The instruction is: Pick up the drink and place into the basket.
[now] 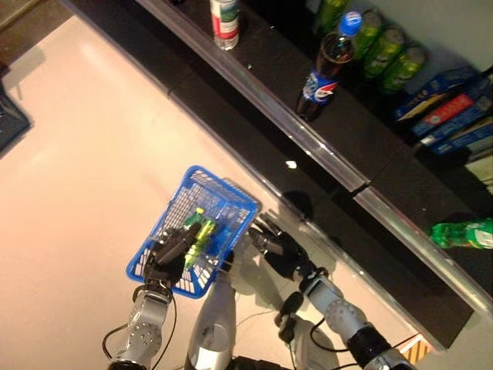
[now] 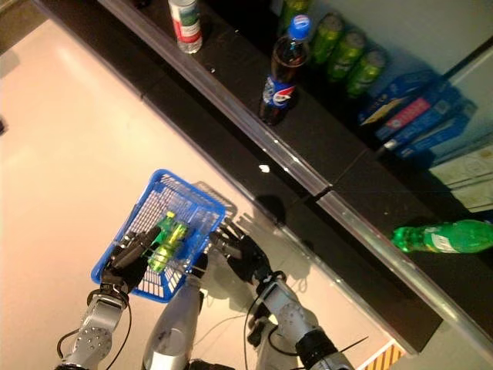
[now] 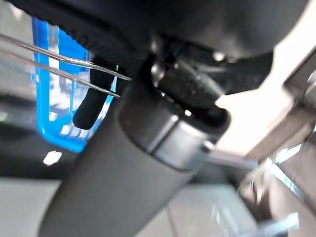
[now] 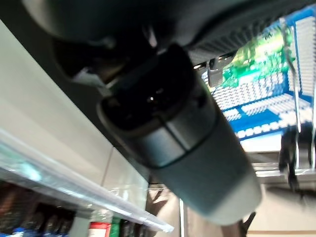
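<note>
The blue basket (image 1: 225, 187) hangs in front of me, off the floor. My left hand (image 1: 168, 259) is shut on its thin wire handles (image 3: 64, 66). A green drink bottle (image 1: 199, 232) lies inside the basket; it also shows in the right wrist view (image 4: 256, 59). My right hand (image 1: 281, 248) is just right of the basket's near corner, with its fingers relaxed and holding nothing. The basket also shows in the right eye view (image 2: 190, 189) and past my right hand in the right wrist view (image 4: 269, 106).
A long dark shelf with a glass front edge (image 1: 308, 142) runs across behind the basket. On it stand a cola bottle (image 1: 326, 66), a clear bottle with a red and white label (image 1: 225, 21), green cans (image 1: 389, 55) and blue boxes (image 1: 451, 108). A green bottle (image 1: 462, 233) lies at the right.
</note>
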`<state>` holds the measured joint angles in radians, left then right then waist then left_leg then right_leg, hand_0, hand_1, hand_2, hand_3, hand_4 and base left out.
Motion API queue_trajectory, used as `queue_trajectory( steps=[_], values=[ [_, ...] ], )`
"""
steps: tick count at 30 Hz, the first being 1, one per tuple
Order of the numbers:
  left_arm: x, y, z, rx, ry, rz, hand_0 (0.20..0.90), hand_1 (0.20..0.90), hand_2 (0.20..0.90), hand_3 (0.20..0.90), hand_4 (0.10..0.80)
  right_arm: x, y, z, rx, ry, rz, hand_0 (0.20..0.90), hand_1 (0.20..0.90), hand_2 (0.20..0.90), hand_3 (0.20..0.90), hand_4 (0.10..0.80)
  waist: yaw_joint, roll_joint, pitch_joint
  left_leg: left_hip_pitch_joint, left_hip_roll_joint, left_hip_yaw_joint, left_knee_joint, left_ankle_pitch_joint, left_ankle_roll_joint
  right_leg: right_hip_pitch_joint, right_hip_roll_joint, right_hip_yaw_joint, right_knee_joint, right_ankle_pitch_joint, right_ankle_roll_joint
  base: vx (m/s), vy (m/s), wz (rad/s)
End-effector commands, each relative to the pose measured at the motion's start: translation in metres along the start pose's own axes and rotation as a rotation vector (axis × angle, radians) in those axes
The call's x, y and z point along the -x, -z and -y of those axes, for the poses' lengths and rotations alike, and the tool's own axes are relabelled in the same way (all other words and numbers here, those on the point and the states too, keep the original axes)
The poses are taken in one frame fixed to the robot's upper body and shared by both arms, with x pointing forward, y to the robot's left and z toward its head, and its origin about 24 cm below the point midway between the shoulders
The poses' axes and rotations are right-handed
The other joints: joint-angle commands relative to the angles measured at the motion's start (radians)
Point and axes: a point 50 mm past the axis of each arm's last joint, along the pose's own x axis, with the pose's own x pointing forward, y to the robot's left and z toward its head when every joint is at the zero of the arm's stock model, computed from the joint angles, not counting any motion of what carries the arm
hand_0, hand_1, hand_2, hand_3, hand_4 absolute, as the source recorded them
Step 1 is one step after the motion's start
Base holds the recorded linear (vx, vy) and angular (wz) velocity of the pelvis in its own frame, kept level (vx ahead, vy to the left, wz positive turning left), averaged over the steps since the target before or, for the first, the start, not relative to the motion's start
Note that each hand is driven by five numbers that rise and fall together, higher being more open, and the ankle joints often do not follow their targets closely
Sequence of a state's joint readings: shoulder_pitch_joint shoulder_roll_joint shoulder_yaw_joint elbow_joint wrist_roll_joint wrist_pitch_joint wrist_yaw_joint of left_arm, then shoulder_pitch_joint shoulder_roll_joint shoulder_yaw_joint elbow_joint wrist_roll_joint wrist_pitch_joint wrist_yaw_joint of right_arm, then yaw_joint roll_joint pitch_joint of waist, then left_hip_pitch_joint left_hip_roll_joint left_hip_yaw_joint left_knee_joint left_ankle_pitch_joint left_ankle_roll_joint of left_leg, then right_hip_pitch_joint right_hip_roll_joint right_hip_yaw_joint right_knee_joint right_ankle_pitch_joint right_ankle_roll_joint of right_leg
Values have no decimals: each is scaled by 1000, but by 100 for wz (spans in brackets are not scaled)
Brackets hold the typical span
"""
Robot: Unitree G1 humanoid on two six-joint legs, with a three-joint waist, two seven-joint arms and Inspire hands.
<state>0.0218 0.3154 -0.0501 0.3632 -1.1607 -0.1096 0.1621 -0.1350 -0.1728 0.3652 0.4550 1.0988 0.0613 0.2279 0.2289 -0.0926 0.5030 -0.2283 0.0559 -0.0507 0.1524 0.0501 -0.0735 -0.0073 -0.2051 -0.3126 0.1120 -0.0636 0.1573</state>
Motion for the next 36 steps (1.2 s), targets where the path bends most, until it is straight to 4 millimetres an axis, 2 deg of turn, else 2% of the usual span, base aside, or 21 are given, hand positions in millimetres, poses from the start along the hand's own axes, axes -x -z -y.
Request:
queue_trajectory(
  steps=[1, 3, 4, 6, 11, 12, 13, 14, 15, 16, 19, 22, 23, 25, 26, 28, 30, 31, 33, 35, 36],
  values=[
    [7, -24, 2, 38, 8, 217, 300, 300, 300, 200, 100, 18, 4, 20, 2, 34, 12, 900, 900, 900, 900, 800, -33, 28, -191, 11, 2, 22, -78, 58, 11, 23, 48, 53, 14, 20, -60, 70, -44, 23],
    [8, -16, -22, 28, -130, 228, 300, 300, 300, 200, 100, 27, 15, 35, 5, 111, -39, 900, 900, 900, 900, 800, -47, 25, -214, 30, 22, 29, -93, 70, -3, 39, 59, 61, 4, 18, -71, 105, -20, -2],
    [12, -4, -45, 72, -248, 212, 300, 300, 300, 200, 100, 38, 26, 52, -21, 192, -88, 900, 900, 900, 900, 800, -58, 25, -236, 44, 46, 29, -105, 85, -16, 53, 69, 68, -9, 19, -80, 142, -10, -11],
    [20, 9, -72, 130, -384, 195, 300, 300, 300, 200, 100, 53, 37, 72, -13, 279, -154, 900, 900, 900, 900, 800, -70, 30, -259, 60, 76, 37, -122, 104, -31, 67, 79, 72, -18, 18, -88, 151, 9, -6],
    [34, 28, -105, 298, -581, 174, 300, 300, 300, 200, 100, 85, 53, 105, -2, 445, -254, 900, 900, 900, 900, 800, -96, 44, -284, 72, 117, 106, -112, 111, -48, 77, 79, 49, -19, 11, -99, 83, 46, -4],
    [36, 32, -111, 335, -626, 166, 300, 300, 300, 200, 100, 99, 55, 117, -2, 516, -270, 900, 900, 900, 900, 800, -114, 54, -288, 69, 136, 188, -74, 110, -57, 79, 73, 17, -16, 6, -104, 65, 118, 19],
    [35, 33, -112, 338, -645, 156, 300, 300, 300, 200, 100, 106, 55, 123, -14, 550, -270, 900, 900, 900, 900, 800, -127, 60, -288, 69, 152, 243, -52, 112, -64, 82, 69, -6, -14, 0, -108, 74, 194, 73],
    [34, 36, -114, 357, -681, 139, 300, 300, 300, 200, 100, 120, 55, 133, -53, 616, -254, 900, 900, 900, 900, 800, -154, 67, -286, 79, 183, 353, -12, 106, -72, 91, 57, -53, 0, -15, -112, 54, 149, 85],
    [34, 37, -115, 358, -682, 137, 300, 300, 300, 200, 100, 121, 55, 134, -55, 619, -253, 900, 900, 900, 900, 800, -156, 68, -285, 80, 186, 362, -8, 105, -72, 92, 57, -57, 1, -16, -112, 180, 232, 107],
    [37, 40, -122, 363, -718, 126, 300, 300, 300, 200, 100, 132, 57, 141, -83, 685, -248, 900, 900, 900, 900, 800, -177, 66, -291, 100, 194, 420, 14, 76, -85, 110, 42, -74, 13, -38, -102, 200, 204, 99],
    [46, 47, -134, 348, -771, 101, 300, 300, 300, 200, 100, 149, 66, 149, -144, 757, -256, 900, 900, 900, 900, 800, -180, 59, -300, 103, 159, 411, 36, 19, -58, 134, 16, -62, 21, -36, -81, 275, 297, 105],
    [56, 54, -147, 354, -831, 78, 300, 300, 300, 200, 100, 161, 79, 153, -160, 819, -289, 900, 900, 900, 900, 800, -161, 49, -323, 117, 95, 371, 57, -49, -12, 181, -28, -42, 34, -39, -42, 287, 342, 54],
    [56, 54, -147, 349, -831, 78, 300, 300, 300, 200, 100, 161, 80, 153, -157, 824, -289, 900, 900, 900, 900, 800, -158, 49, -324, 117, 87, 386, 56, -39, 9, 178, -39, -53, 40, -16, -41, 187, 327, 53],
    [55, 54, -147, 325, -834, 66, 300, 300, 300, 200, 100, 159, 82, 152, -151, 843, -286, 900, 900, 900, 900, 800, -152, 46, -335, 139, 47, 382, 44, -58, 37, 175, -75, -48, 81, 28, -23, 202, 363, 43],
    [53, 53, -144, 314, -829, 65, 300, 300, 300, 200, 100, 156, 83, 152, -146, 862, -279, 900, 900, 900, 900, 800, -153, 50, -341, 167, 5, 374, 20, -68, 63, 155, -111, -34, 160, 80, -13, 263, 454, 21],
    [47, 51, -139, 298, -807, 76, 300, 300, 300, 200, 100, 158, 84, 153, -145, 918, -276, 900, 900, 900, 900, 800, -167, 75, -347, 213, -43, 332, -35, -76, 96, 73, -126, 30, 340, 133, -13, 321, 552, 46],
    [43, 49, -135, 270, -781, 72, 300, 300, 300, 200, 100, 161, 85, 155, -168, 959, -275, 900, 900, 900, 900, 800, -186, 93, -348, 235, -61, 300, -61, -81, 112, 15, -89, 110, 462, 134, -21, 264, 373, 70],
    [38, 49, -129, 237, -746, 57, 300, 300, 300, 200, 100, 168, 87, 157, -190, 1002, -267, 900, 900, 900, 900, 800, -212, 95, -354, 245, -84, 259, -81, -85, 124, -22, 0, 175, 494, 104, -28, 263, 240, 82],
    [31, 54, -119, 193, -684, 29, 300, 300, 300, 200, 100, 184, 91, 161, -190, 1063, -284, 900, 900, 900, 900, 800, -251, 89, -370, 257, -119, 189, -90, -92, 141, -73, 124, 235, 473, 96, -41, 329, 223, 178],
    [28, 55, -113, 175, -658, 22, 300, 300, 300, 200, 100, 194, 95, 163, -154, 1090, -340, 900, 900, 900, 900, 800, -273, 85, -368, 270, -136, 152, -90, -105, 148, -119, 134, 256, 403, 99, -50, 344, 129, 193],
    [27, 58, -111, 181, -659, 12, 300, 300, 300, 200, 100, 202, 99, 164, -122, 1114, -390, 900, 900, 900, 900, 800, -289, 79, -363, 280, -147, 129, -86, -119, 152, -157, 148, 291, 334, 111, -49, 378, 63, 149]
  ],
)
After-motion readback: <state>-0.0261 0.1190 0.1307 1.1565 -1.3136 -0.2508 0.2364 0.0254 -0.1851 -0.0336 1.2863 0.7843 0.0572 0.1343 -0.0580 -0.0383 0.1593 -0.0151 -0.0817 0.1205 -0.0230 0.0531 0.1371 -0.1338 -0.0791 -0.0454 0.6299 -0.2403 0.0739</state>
